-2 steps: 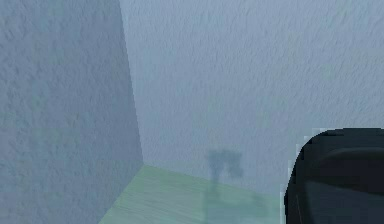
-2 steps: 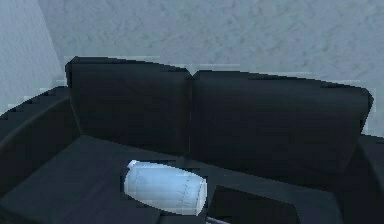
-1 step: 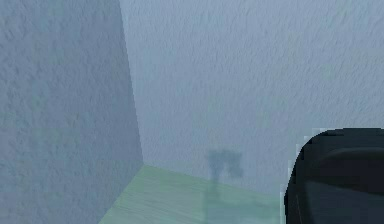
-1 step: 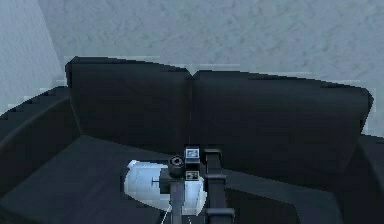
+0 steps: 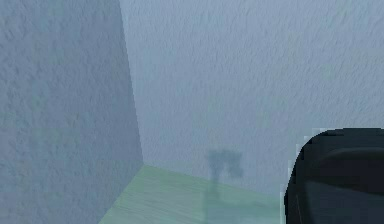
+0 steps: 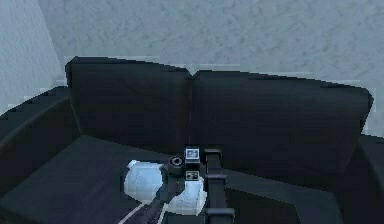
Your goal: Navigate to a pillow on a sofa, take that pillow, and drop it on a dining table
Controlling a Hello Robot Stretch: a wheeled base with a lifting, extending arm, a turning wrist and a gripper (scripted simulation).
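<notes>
Black sofa (image 6: 250,110) is seen against a blue-grey wall (image 6: 250,30). A pale rounded lump, probably the pillow (image 6: 145,180), is found on its seat, near the pincer (image 6: 168,185). Whether the pincer is spread or pressed together, or holds anything, cannot be told

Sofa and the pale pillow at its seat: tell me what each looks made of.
Sofa: likely leather or a leather-like cover, near-black and mostly matte. The panels are smooth, with rounded edges and a seam between the back cushions. Fabric cannot be ruled out.
Pale pillow: probably stuffed cloth, white-blue, puffy and rounded. No weave shows.
</notes>
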